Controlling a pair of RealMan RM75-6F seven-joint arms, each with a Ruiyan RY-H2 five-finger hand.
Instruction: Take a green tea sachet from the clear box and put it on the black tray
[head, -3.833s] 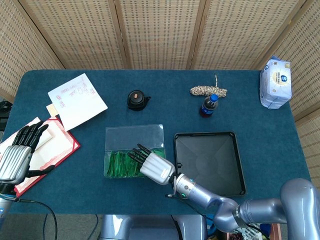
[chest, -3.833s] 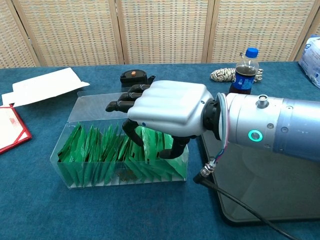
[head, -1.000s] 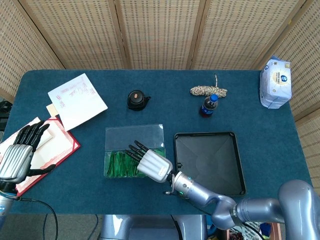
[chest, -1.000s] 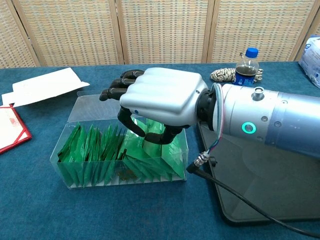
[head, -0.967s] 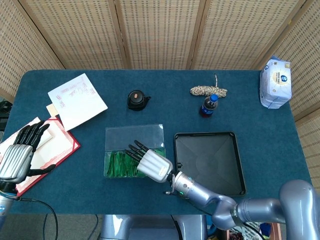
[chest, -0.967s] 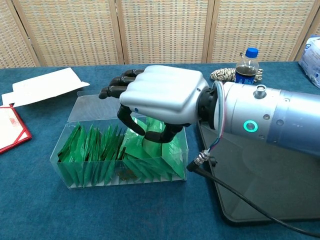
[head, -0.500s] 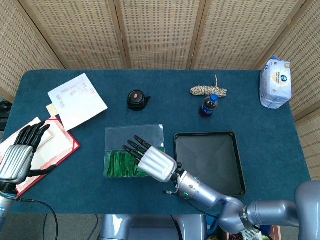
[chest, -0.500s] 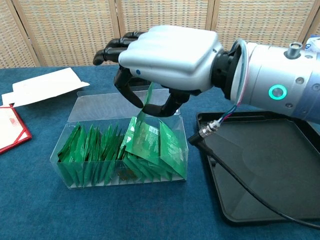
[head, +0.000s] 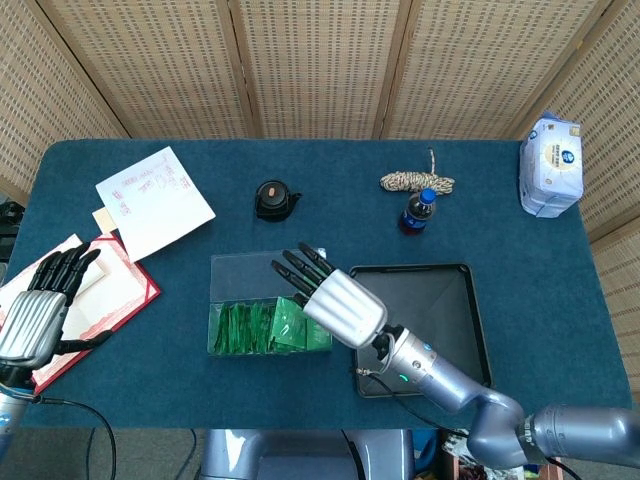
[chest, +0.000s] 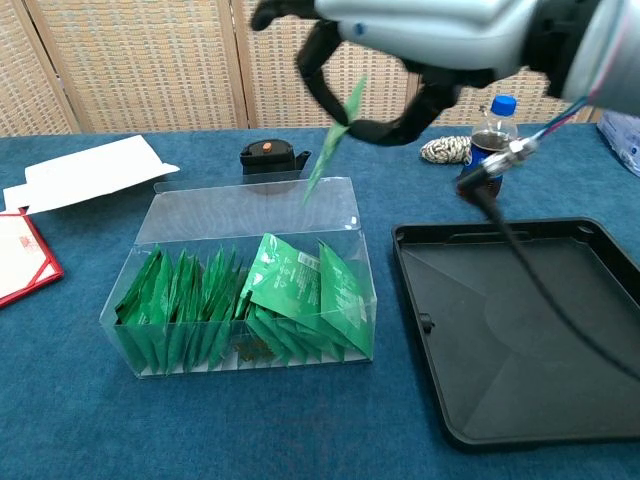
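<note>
Your desk (head: 520, 250) is covered in a dark blue cloth and carries everything here. On it, toward your right, the black tray (chest: 520, 330) lies flat with nothing in it. Just beside it on the left stands the clear box (chest: 150, 330), with a gap of cloth between the two; its lid is tipped back, and rows of green sachets stand packed inside, a few near the right end leaning over.

Your right robot hand (chest: 400, 45) is raised above the box, near the top edge of the chest view. Its thumb and a finger pinch one green tea sachet (chest: 328, 150), which hangs free in the air over the rear part of the box, touching nothing else. In the head view the same robot hand sits over the box's right end, close to the tray's left rim.

Your left robot hand (head: 35, 305) is well apart from all this, at the far left over a red folder (head: 120, 290), fingers stretched out and holding nothing.

Behind the tray stand a small cola bottle (chest: 490, 135) and a coil of rope (head: 415, 181).
</note>
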